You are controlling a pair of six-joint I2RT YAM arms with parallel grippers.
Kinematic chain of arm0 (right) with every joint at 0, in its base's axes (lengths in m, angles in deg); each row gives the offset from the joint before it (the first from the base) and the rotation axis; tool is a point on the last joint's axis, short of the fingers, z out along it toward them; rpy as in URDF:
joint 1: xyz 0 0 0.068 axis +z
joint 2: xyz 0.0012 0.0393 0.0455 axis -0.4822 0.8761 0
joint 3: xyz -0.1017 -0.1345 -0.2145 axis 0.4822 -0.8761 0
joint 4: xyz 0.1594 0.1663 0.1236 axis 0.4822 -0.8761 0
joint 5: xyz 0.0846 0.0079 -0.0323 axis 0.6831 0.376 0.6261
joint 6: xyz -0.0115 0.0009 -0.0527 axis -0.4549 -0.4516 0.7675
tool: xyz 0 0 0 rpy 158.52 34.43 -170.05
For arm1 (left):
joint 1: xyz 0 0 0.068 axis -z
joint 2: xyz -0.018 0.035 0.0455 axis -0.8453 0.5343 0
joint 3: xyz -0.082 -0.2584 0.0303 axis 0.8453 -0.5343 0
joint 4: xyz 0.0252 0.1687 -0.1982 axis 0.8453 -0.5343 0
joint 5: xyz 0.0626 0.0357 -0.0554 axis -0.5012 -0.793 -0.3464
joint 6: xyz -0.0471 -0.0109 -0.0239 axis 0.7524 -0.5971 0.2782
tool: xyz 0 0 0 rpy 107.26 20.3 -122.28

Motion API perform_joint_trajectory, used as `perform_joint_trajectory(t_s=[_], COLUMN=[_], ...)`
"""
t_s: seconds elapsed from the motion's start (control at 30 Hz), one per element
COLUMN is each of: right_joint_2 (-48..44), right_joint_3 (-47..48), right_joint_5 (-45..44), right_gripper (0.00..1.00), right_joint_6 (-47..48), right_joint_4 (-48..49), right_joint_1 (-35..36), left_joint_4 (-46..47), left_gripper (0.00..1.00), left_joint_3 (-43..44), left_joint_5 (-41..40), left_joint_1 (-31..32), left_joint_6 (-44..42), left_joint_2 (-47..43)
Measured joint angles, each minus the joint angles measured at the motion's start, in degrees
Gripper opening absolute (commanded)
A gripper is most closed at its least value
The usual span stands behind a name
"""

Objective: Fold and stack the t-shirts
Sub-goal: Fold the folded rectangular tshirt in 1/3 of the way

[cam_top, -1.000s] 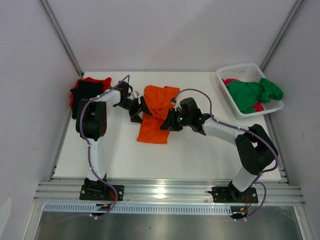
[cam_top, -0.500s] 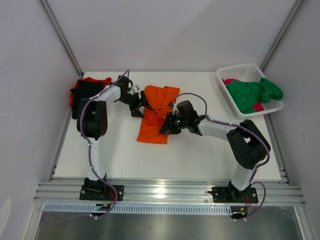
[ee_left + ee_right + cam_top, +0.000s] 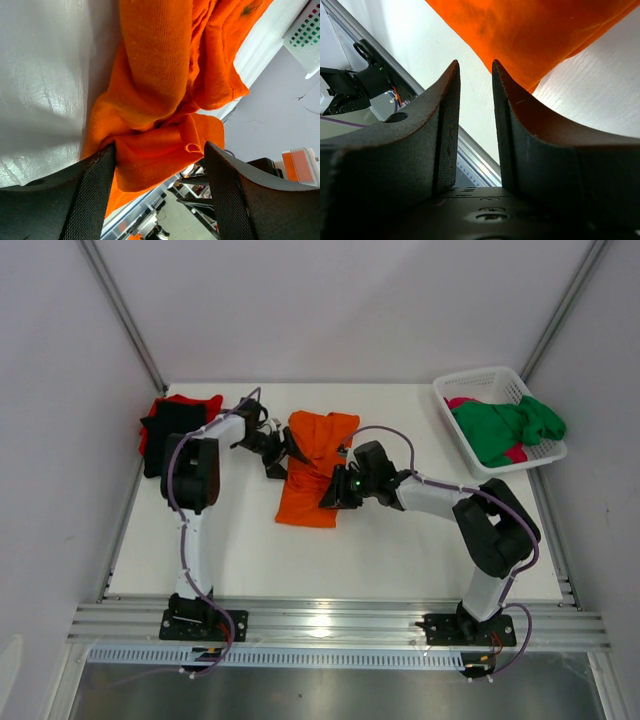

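- The white table (image 3: 420, 550) carries everything, and its middle serves as the folding area.
- The orange t-shirt (image 3: 305, 502) lies there as a long, rumpled strip running away from the arms. It looks partly folded lengthwise, and the task appears to be at that step.
- The white basket (image 3: 475, 376) sits at the far right corner and holds the green t-shirt (image 3: 510, 430) and the pink t-shirt (image 3: 462, 402). Both are unfolded, so they are probably waiting their turn.
- The red t-shirt (image 3: 190, 402) and black t-shirt (image 3: 165, 430) sit together at the far left, well apart from the work. That is likely the finished stack.
- The left gripper (image 3: 283, 452) is at the strip's far left edge. The overhead view cannot show how its jaws stand.
- The left wrist view shows them spread wide, with a bunched fold of the orange cloth (image 3: 160, 60) between the fingers (image 3: 90, 200). The fold touches one pad and leaves a gap at the other, so nothing is clamped yet.
- The right gripper (image 3: 330, 492) is low at the strip's right edge, opposite the left one. This looks like a position for taking the other side.
- Its wrist view shows the jaws a narrow slit apart with only bare table between them. The shirt's hem (image 3: 545, 30) lies just past the tips, and one tip seems to meet it.
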Motion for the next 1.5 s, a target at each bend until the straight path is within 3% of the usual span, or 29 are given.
perform_joint_trajectory(t_s=[1.07,1.27,1.5], right_joint_2=[4.28,4.83,5.49], right_joint_3=[-1.05,-1.18,2.78], right_joint_5=[0.57,-0.31,-3.69], right_gripper=[0.32,0.32,0.32], right_joint_6=[-1.27,-1.22,2.36], right_joint_4=[3.15,3.80,0.92], right_joint_1=[1.97,3.26,3.48], left_joint_4=[0.92,1.11,1.95], left_gripper=[0.74,0.75,0.80], left_joint_3=[6.34,3.78,-6.88], left_joint_5=[2.03,2.01,1.92], left_joint_1=[-0.94,-1.46,-1.70], left_joint_6=[3.96,3.72,2.60], left_joint_2=[1.11,0.92,-4.68])
